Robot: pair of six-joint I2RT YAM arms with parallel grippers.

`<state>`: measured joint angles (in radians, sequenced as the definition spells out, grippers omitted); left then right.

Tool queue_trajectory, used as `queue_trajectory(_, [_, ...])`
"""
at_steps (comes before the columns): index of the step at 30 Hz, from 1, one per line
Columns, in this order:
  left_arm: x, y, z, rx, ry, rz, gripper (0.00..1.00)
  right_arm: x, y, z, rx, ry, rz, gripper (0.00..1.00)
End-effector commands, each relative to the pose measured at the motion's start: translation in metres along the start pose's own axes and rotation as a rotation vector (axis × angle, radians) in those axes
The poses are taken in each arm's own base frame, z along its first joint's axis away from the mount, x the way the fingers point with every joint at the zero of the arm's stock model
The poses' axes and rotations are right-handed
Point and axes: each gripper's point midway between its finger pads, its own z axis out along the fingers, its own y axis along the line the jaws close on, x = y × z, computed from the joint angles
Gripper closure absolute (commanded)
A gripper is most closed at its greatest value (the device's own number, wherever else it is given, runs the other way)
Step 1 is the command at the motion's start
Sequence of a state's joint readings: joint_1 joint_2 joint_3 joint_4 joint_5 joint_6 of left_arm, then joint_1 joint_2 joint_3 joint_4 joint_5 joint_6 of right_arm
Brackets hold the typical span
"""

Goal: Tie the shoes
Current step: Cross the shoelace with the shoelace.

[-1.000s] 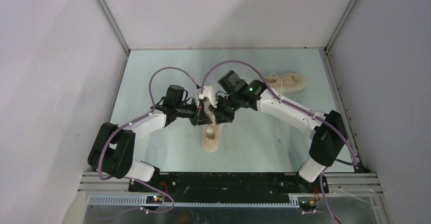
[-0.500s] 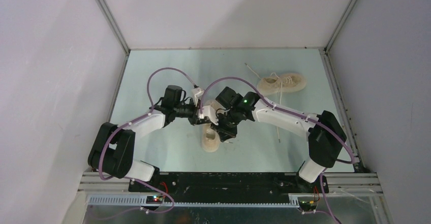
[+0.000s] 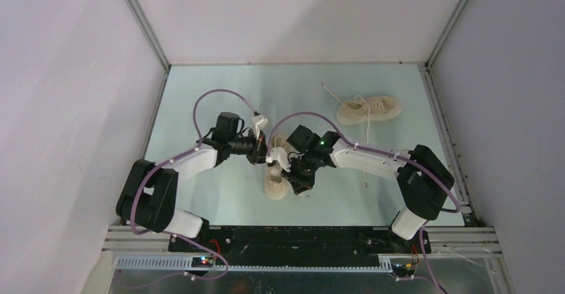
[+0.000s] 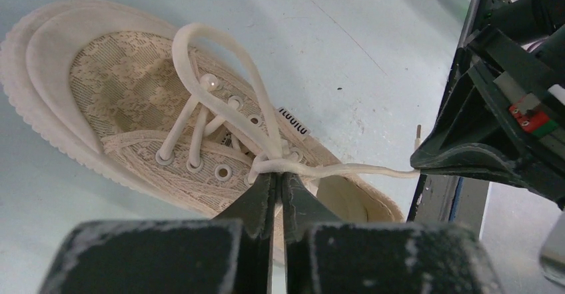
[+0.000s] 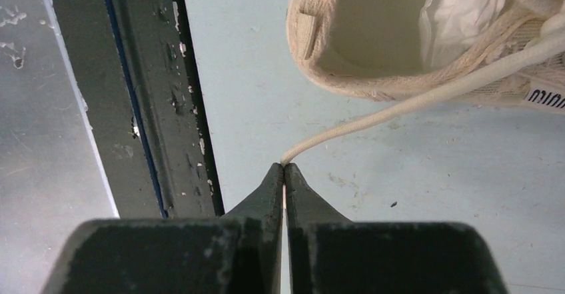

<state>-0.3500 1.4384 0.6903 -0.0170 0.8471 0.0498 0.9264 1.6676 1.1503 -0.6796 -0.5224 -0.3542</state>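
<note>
Lace (image 4: 346, 169) tight in left end effector (image 4: 280, 177) and right end effector (image 5: 284, 169), sneaker (image 3: 274, 187) between.

Even, diffuse overhead light on pale table (image 3: 220, 81); shadows soft, faint. Overhead view sharp, walls (image 3: 66, 74) splaying toward edges. Wrist views: own fingers (image 4: 256, 204) close, blurred, grainy; shoe (image 4: 113, 87) weave and lace (image 4: 346, 171) crisp.

Robot lab cell: white panel walls (image 3: 293, 14), alu frame (image 3: 146, 27).

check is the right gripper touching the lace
Touching. The right wrist view shows the right gripper shut on the lace, which runs up to the shoe.
</note>
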Motion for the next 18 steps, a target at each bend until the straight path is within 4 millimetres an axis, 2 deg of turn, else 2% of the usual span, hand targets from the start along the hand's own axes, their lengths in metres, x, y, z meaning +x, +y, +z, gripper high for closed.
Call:
queue_trajectory(1, [-0.009,0.004,-0.004,-0.027,-0.032,0.019,0.94,-0.017,-0.007,-0.011,0.038,-0.093,-0.006,0.92])
queue_trajectory(7, [-0.009,-0.002,-0.006,-0.006,-0.039,0.040,0.88,-0.030,-0.032,-0.042,0.034,-0.209,0.036,0.74])
queue_trajectory(8, [-0.008,-0.002,-0.005,-0.001,-0.039,0.041,0.87,-0.030,-0.040,-0.048,0.035,-0.226,0.058,0.72])
queue_trajectory(11, [-0.008,-0.003,-0.004,0.007,-0.035,0.039,0.84,-0.046,-0.048,-0.059,-0.004,-0.292,0.073,0.68])
queue_trajectory(13, [-0.009,-0.003,-0.004,0.014,-0.033,0.041,0.84,-0.054,-0.058,-0.062,-0.009,-0.329,0.095,0.68])
queue_trajectory(18, [-0.011,-0.005,-0.002,0.038,-0.033,0.049,0.84,-0.071,-0.074,-0.049,-0.049,-0.369,0.131,0.67])
